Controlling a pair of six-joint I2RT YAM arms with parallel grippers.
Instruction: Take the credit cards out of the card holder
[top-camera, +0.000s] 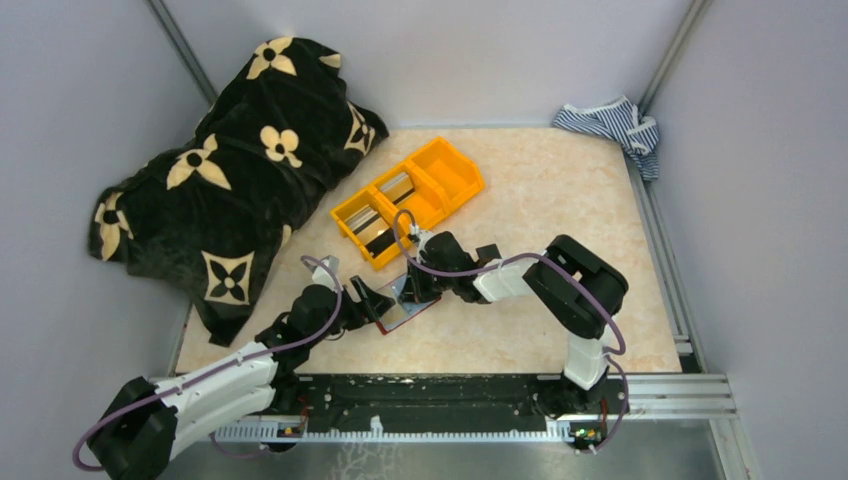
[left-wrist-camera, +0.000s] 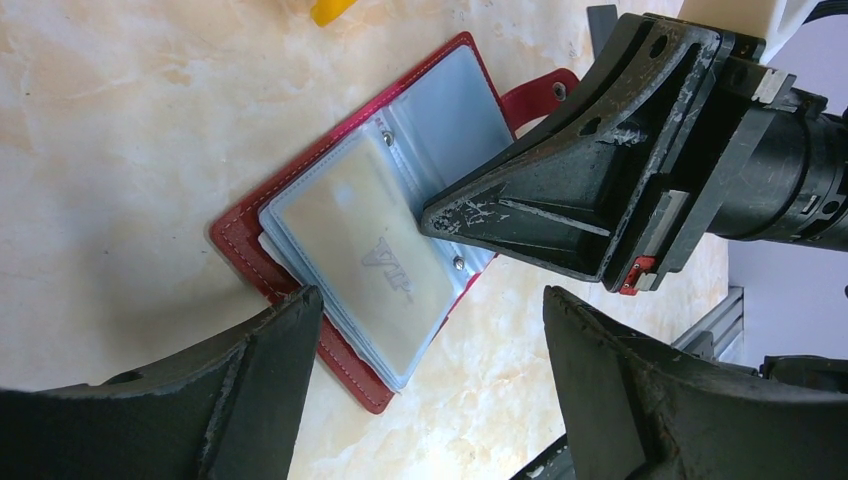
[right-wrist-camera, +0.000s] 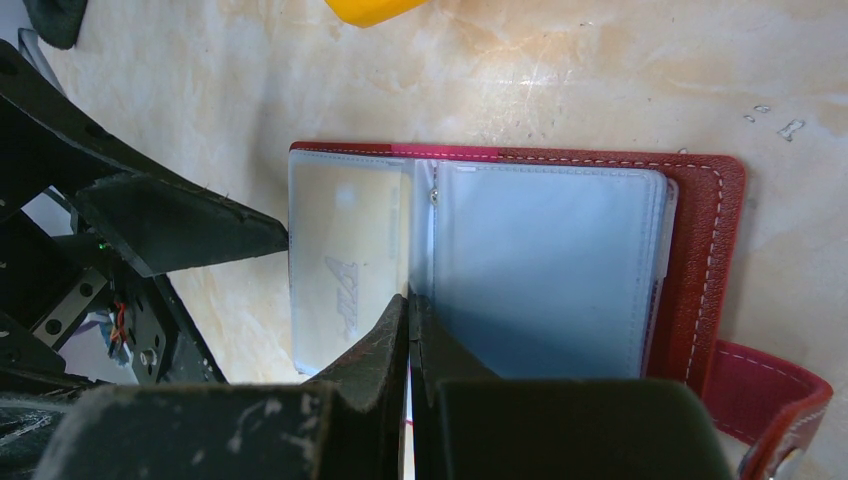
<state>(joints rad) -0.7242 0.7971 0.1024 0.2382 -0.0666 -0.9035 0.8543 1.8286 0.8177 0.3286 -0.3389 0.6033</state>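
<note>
The right gripper (right-wrist-camera: 410, 315), clenched and empty, pins the open card holder (right-wrist-camera: 700, 230) at its hinge, on the table (top-camera: 560, 200) at 6 o'clock from the orange bin (top-camera: 440, 175). The left gripper (left-wrist-camera: 430, 300) hovers spread wide and empty, with a beige VIP card (left-wrist-camera: 365, 245) sleeved at its 4 o'clock. Extraction looks barely begun. The next move probably calls for pinching that card's edge and sliding it free.

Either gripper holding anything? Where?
Nothing held. Right gripper, shut, rests its tips on the card holder at the centre fold; left gripper is open over its edge.
</note>
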